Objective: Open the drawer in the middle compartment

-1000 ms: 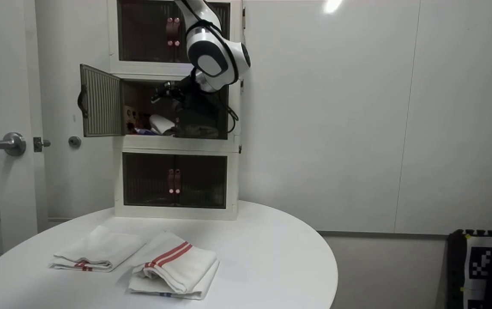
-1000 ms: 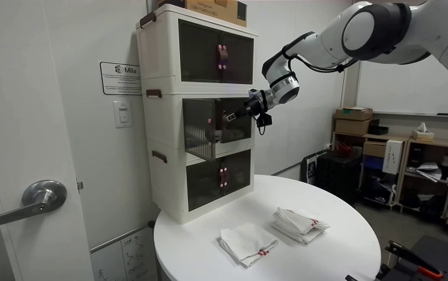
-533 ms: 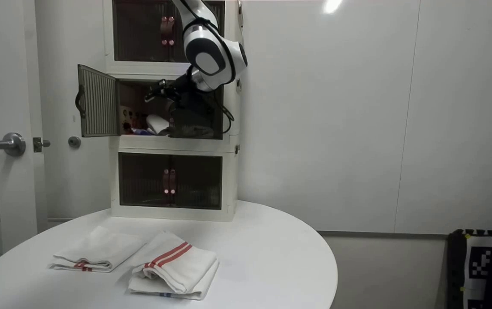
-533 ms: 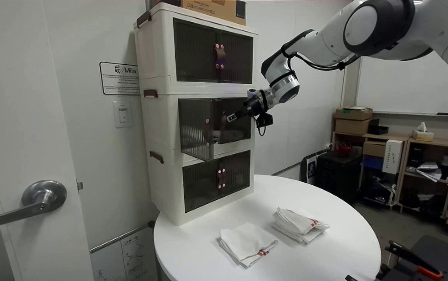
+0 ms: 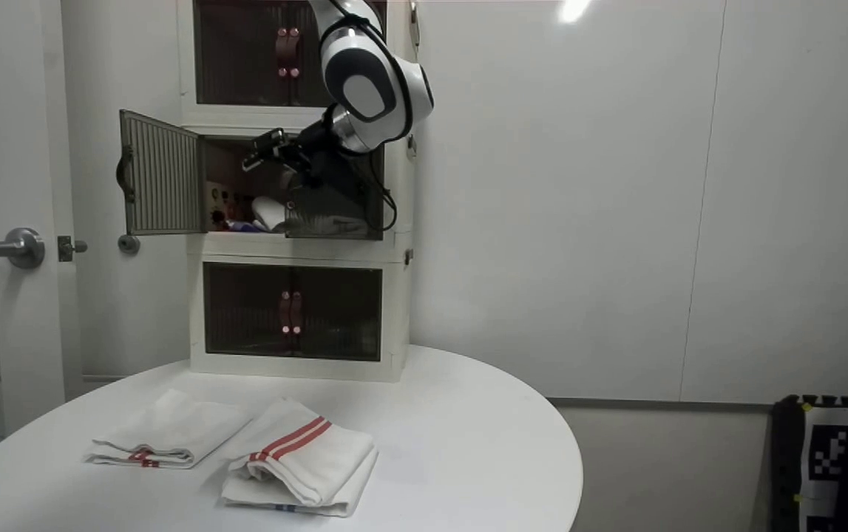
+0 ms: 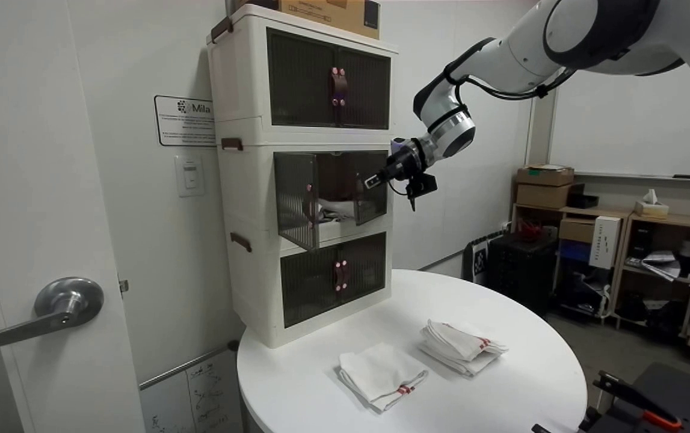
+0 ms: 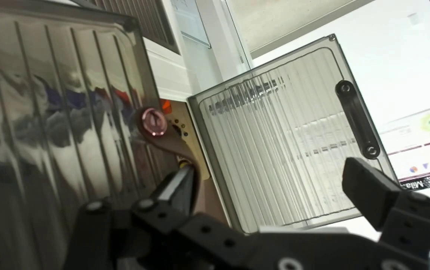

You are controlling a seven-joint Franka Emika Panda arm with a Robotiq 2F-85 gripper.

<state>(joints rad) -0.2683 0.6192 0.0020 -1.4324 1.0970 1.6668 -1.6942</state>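
Note:
The middle compartment (image 6: pixel 248 186) is the central white box of the stack. One dark ribbed see-through door panel, the drawer front (image 5: pixel 165 174), is swung wide open; it also shows in the wrist view (image 7: pixel 286 150). The second panel (image 5: pixel 335 214) is ajar, and it fills the left of the wrist view (image 7: pixel 61 93). My gripper (image 7: pixel 267 176) is open in front of this compartment, in both exterior views (image 5: pixel 268 159) (image 6: pixel 372 181). One finger (image 7: pixel 179 187) sits inside the brown strap handle (image 7: pixel 173 146) of the second panel. The other finger (image 7: pixel 368 191) is free, overlapping the wide-open panel in view.
The top box (image 6: pixel 329 78) and bottom box (image 6: pixel 332 276) have shut panels. White and coloured items (image 5: pixel 268 212) lie inside the middle compartment. Two folded towels (image 5: pixel 168 428) (image 5: pixel 302 458) lie on the round white table (image 5: pixel 483 443). A cardboard box (image 6: pixel 332 15) stands on top.
The stack shifted slightly left in an exterior view. My gripper has since drawn back from the cabinet, and the second panel has swung outward with it. The first panel has opened a little wider.

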